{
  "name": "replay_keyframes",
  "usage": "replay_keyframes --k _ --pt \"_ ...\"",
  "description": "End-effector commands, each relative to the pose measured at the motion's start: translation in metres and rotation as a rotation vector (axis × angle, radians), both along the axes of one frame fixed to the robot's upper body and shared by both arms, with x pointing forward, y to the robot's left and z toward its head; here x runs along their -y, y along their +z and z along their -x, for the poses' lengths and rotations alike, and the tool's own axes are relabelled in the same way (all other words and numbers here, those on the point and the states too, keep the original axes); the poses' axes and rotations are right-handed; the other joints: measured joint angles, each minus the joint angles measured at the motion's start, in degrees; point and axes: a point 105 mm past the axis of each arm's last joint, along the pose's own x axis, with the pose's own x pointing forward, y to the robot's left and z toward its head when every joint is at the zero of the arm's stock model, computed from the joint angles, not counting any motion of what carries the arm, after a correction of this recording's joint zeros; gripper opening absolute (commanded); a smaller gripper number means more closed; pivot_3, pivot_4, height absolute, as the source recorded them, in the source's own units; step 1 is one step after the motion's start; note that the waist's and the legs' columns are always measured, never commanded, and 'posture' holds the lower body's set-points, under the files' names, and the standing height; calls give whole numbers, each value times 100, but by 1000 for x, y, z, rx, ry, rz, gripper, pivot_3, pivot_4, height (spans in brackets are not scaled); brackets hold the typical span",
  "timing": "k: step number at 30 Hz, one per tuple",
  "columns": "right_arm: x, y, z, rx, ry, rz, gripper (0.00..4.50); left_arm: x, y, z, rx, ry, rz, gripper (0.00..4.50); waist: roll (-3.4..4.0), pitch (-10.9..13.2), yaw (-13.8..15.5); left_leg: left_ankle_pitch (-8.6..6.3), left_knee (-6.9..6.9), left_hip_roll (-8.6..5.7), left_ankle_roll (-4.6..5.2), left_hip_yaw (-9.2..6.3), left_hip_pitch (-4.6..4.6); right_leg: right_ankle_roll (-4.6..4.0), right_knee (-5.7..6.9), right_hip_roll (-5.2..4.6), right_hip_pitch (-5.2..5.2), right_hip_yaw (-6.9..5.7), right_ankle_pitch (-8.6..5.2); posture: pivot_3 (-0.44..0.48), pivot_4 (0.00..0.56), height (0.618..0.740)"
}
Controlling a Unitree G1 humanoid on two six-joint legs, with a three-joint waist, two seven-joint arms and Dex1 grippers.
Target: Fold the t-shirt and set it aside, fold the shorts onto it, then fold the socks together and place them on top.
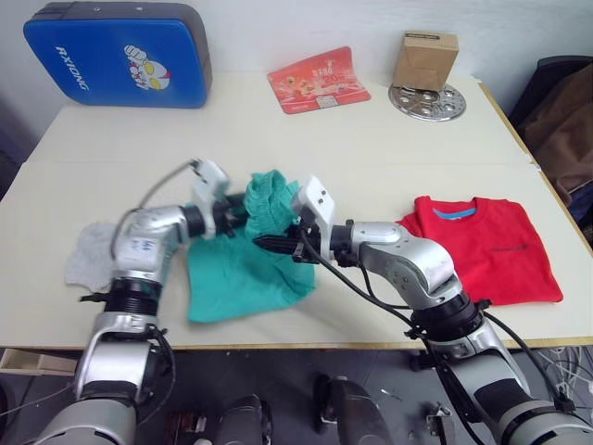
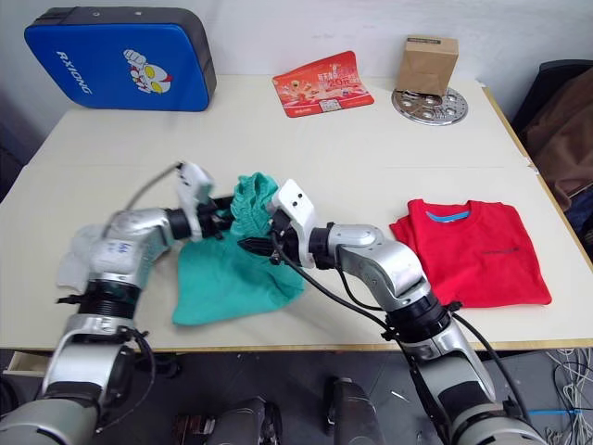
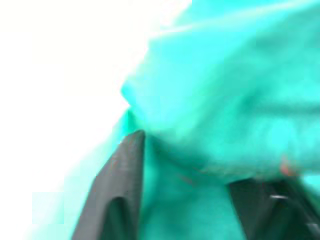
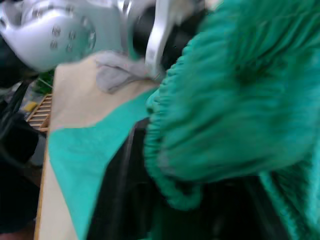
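The teal-green shorts [image 1: 243, 269] lie at the table's front middle, with the gathered waistband [image 1: 271, 197] bunched and lifted off the surface. My left gripper [image 1: 238, 216] is opening at the waistband's left side. My right gripper [image 1: 271, 244] is shut on the shorts just right of it, and the elastic edge [image 4: 210, 135] sits between its fingers [image 4: 125, 195]. The red t-shirt [image 1: 486, 248] lies folded flat at the front right, its blue collar band toward the far side. The light grey socks [image 1: 93, 255] lie at the front left, partly hidden behind my left arm.
A blue padded case [image 1: 116, 56] stands at the back left and a red printed card [image 1: 318, 81] lies at the back middle. A cardboard box [image 1: 424, 60] stands on a round metal plate [image 1: 447, 105] at the back right. Dark cloth [image 1: 561, 116] hangs beyond the right table edge.
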Motion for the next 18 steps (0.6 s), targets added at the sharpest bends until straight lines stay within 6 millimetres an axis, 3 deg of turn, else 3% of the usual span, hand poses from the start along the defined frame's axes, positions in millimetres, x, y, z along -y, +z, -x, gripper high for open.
replay_keyframes --k 1,3,5,10,18 --pt "-12 13 10 61 95 -28 2522 -22 29 2 72 62 21 3681 0 0 3 0 0 -1 0 -1 0 0 0 -1 1 -1 0 0 150 740" --pt "-16 12 12 84 125 -7 3221 -34 36 0 87 108 7 4325 1 1 19 -1 0 -1 -1 -1 0 0 -1 -1 1 -1 0 0 150 740" --pt "-20 9 14 104 168 28 3858 -44 45 -2 103 143 6 4500 1 1 21 -1 0 -5 -1 -4 -3 0 -2 -5 1 -4 0 0 150 740" --pt "-20 5 15 139 210 67 3858 -46 53 0 116 116 -22 4500 1 1 13 -2 0 -7 -2 -6 -6 0 -5 -4 1 -7 0 0 150 740" --pt "-13 -1 3 157 161 103 3858 -71 38 10 85 89 -182 4500 3 2 -18 -2 -1 -1 -10 1 -6 -4 -1 4 -7 -6 -2 0 150 740"
